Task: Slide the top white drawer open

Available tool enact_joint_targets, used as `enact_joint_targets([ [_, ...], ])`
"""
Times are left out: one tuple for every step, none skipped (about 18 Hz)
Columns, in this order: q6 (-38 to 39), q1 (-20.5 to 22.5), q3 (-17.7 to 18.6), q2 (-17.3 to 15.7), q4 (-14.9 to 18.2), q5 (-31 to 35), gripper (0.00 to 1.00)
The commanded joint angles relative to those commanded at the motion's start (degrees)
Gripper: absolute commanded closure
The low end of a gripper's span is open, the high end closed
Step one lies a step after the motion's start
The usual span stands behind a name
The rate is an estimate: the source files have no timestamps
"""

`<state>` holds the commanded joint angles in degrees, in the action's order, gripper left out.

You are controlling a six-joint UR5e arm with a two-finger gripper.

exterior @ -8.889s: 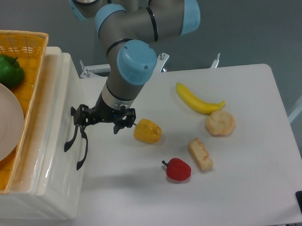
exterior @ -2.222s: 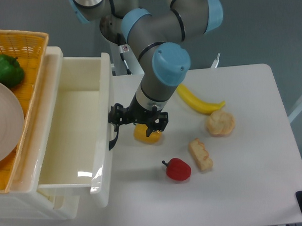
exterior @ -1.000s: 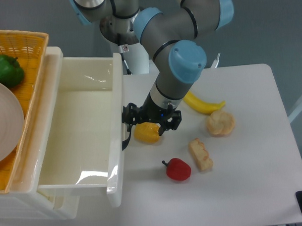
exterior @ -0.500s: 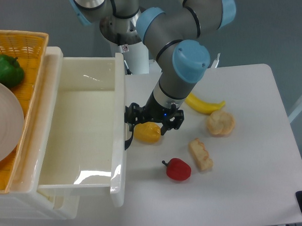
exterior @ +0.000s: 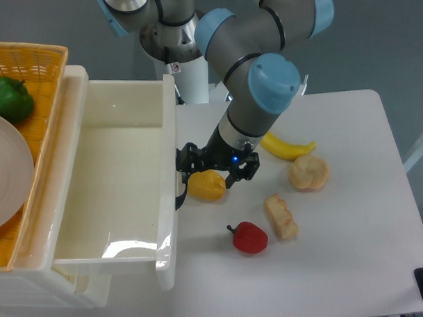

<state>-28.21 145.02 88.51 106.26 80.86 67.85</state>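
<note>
Top drawer (exterior: 115, 183) pulled far out over the bench (exterior: 340, 265), interior showing, end effector (exterior: 185, 168) just right of its front at the black handle (exterior: 180, 194), grip state unclear, yellow pepper (exterior: 206, 186) beside it.

Top white drawer (exterior: 115, 190) pulled out left of hand (exterior: 184, 165); pepper (exterior: 206, 186) beside its front.

Three peppers — green (exterior: 8, 99), yellow (exterior: 206, 186), red (exterior: 250, 238); one banana (exterior: 289, 148); two breads (exterior: 308, 172) (exterior: 281, 216).
</note>
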Motion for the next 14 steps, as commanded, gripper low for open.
enact_joint_targets([
  [0.1, 0.2, 0.0, 0.0, 0.0, -0.2, 0.0],
  [0.1, 0.4, -0.1, -0.1, 0.3, -0.4, 0.0],
  [0.1, 0.4, -0.2, -0.1, 0.4, -0.4, 0.0],
  [0.1, 0.6, -0.3, -0.2, 0.4, -0.3, 0.0],
  [0.1, 1.1, -0.4, -0.4, 0.4, -0.4, 0.0],
  [-0.2, 1.7, -0.4, -0.5, 0.3, -0.4, 0.0],
  [-0.3, 1.9, -0.8, -0.5, 0.1, -0.4, 0.0],
  [-0.4, 2.1, -1.4, -0.5, 0.0, -0.4, 0.0],
  [-0.5, 2.2, -1.9, -0.5, -0.2, -0.1, 0.0],
  [-1.4, 2.3, -2.3, -0.4, -0.5, 0.1, 0.0],
  [-3.1, 2.4, -2.9, -0.2, -1.2, 0.2, 0.0],
  [-5.2, 2.4, -3.1, -0.1, -2.0, 0.3, 0.0],
  [-6.8, 2.4, -3.1, 0.0, -2.7, 1.0, 0.0],
  [-7.9, 2.5, -3.0, 0.0, -3.5, 2.9, 0.0],
])
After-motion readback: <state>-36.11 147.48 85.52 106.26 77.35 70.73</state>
